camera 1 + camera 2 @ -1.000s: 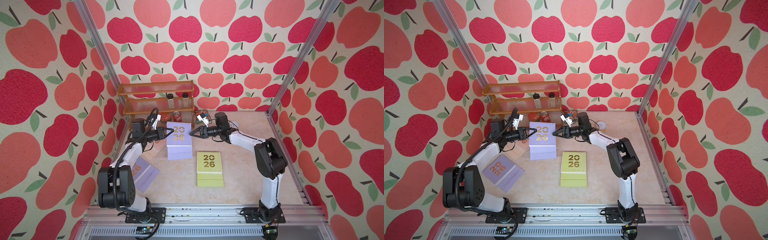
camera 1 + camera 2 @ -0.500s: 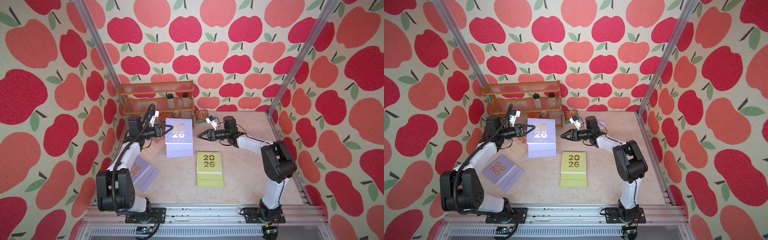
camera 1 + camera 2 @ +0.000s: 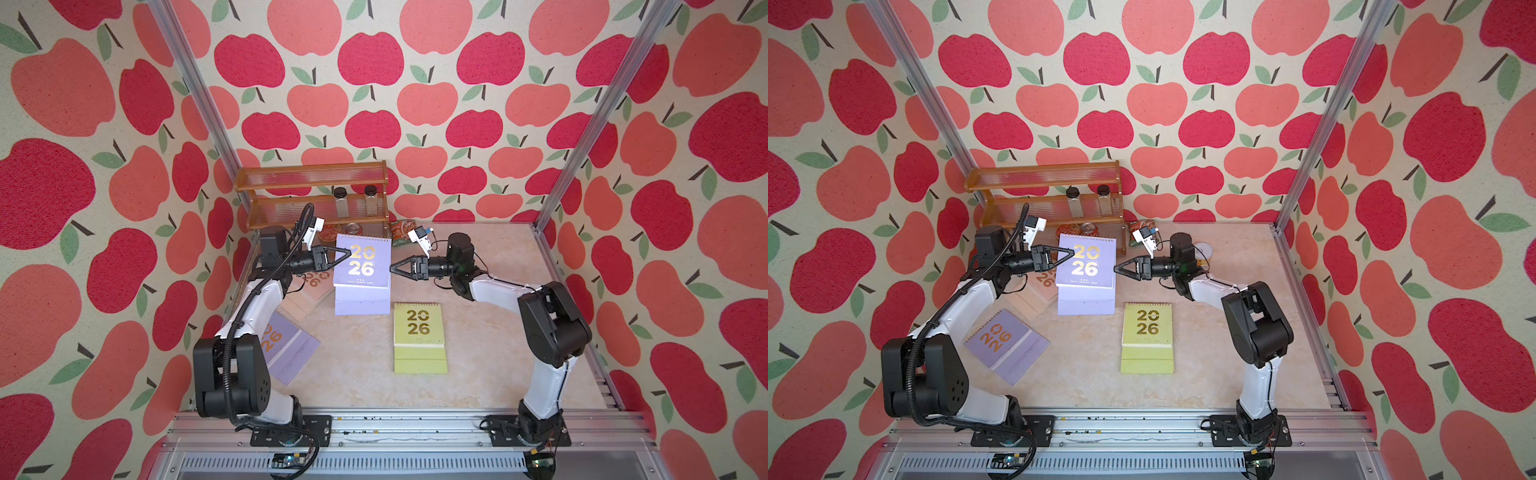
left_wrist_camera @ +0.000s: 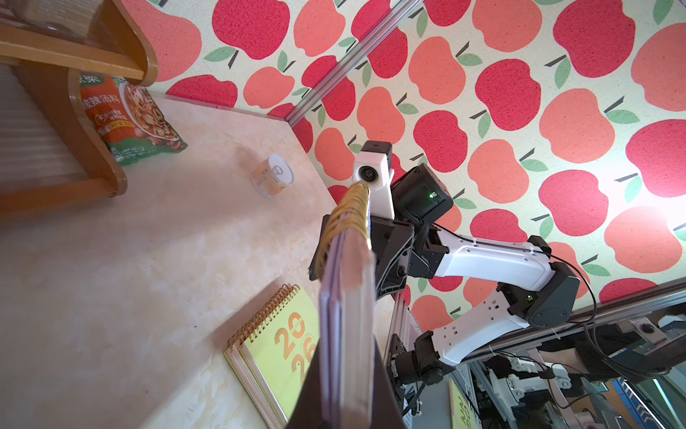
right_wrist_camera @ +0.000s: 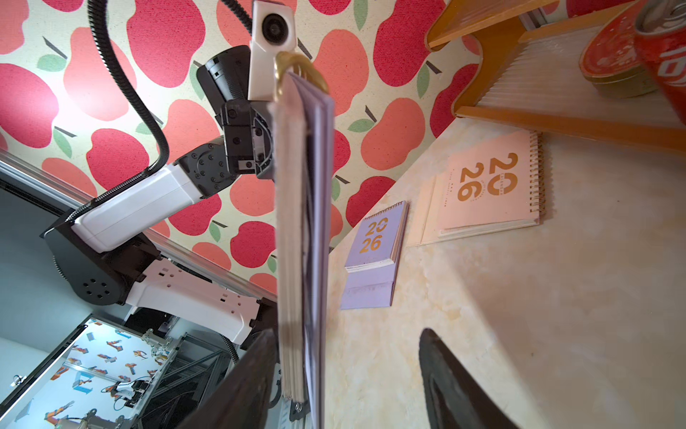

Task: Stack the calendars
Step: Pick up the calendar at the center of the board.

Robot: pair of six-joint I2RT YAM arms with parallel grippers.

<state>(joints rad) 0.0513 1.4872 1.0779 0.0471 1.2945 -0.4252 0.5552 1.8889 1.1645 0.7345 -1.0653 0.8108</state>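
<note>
The left pincer [image 3: 347,251] is clenched on the left edge of a lilac spiral-bound desk calendar [image 3: 362,262] with a gold "2026" cover. It holds the calendar clear of the marbled beige desk [image 3: 498,353], at the far middle. The calendar hangs upright with its gold spiral on top and its cover facing the near side, so its long axis runs down toward the desk.

The right pincer [image 3: 394,268] points leftward at the calendar's right edge with its jaws spread. In the right wrist view that edge sits in the gap, close beside one finger and well clear of the other, so nothing is grasped there.

A flat yellow-green calendar [image 3: 419,336] lies near and right of the hanging one, closer to the right arm. A second lilac calendar [image 3: 291,353] lies at the near left, and a pale pink calendar [image 3: 307,297] lies under the left forearm.

I judge the coming move turns on that right edge, which the right pincer need only close on.
</note>
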